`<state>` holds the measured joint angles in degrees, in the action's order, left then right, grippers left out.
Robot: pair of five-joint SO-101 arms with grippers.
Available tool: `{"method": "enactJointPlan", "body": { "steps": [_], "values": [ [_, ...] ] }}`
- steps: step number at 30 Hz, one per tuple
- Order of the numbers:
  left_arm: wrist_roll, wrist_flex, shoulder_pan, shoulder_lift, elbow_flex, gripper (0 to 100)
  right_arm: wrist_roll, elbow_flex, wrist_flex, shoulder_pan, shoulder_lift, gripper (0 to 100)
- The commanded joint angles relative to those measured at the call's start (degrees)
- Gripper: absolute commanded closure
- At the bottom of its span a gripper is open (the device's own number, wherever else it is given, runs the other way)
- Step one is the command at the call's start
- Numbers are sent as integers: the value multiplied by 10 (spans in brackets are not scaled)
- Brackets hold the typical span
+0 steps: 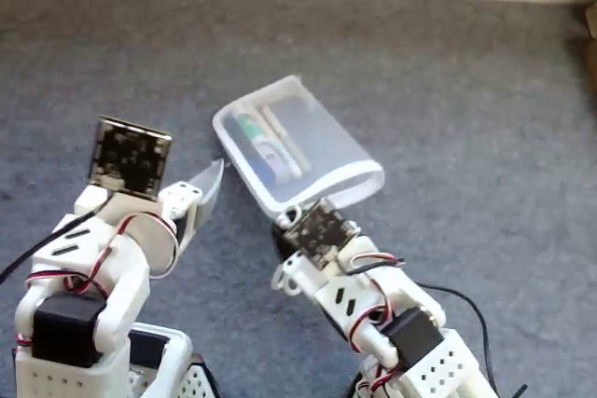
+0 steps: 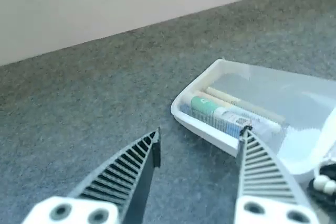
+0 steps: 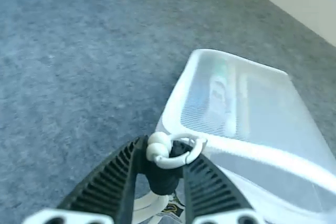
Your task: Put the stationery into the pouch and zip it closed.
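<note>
stationery (image 1: 268, 144) in pouch (image 1: 322, 132), pouch on table (image 1: 466, 90)

There is one translucent white mesh pouch (image 1: 326, 137) with one white beaded zip ring (image 3: 170, 149). Inside are several stationery pieces, among them one green-and-white tube (image 2: 212, 109) and one cream stick (image 2: 236, 100).

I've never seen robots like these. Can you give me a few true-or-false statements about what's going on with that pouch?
1. The stationery is already inside the pouch. True.
2. The left claw is clamped on the pouch. False: it is open, holds nothing and sits beside the pouch.
3. The right claw is closed on the zipper pull at the pouch's near end. True.
4. The pouch is solid black, so its contents are hidden. False: it is see-through white, and the pens show through it.
</note>
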<state>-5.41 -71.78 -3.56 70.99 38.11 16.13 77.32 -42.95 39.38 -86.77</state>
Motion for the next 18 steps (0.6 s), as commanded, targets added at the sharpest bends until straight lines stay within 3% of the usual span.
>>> {"method": "enactJointPlan", "body": {
  "steps": [1,10,18],
  "values": [
    [-38,-22,6,8,-1,765,-8,-65,-17,-22,-13,994],
    [-174,-84,-123,9,-1,764,-47,-113,-44,-22,-13,994],
    [-269,-45,-162,8,75,764,-47,-116,-50,-22,-13,994]
  ]
}}
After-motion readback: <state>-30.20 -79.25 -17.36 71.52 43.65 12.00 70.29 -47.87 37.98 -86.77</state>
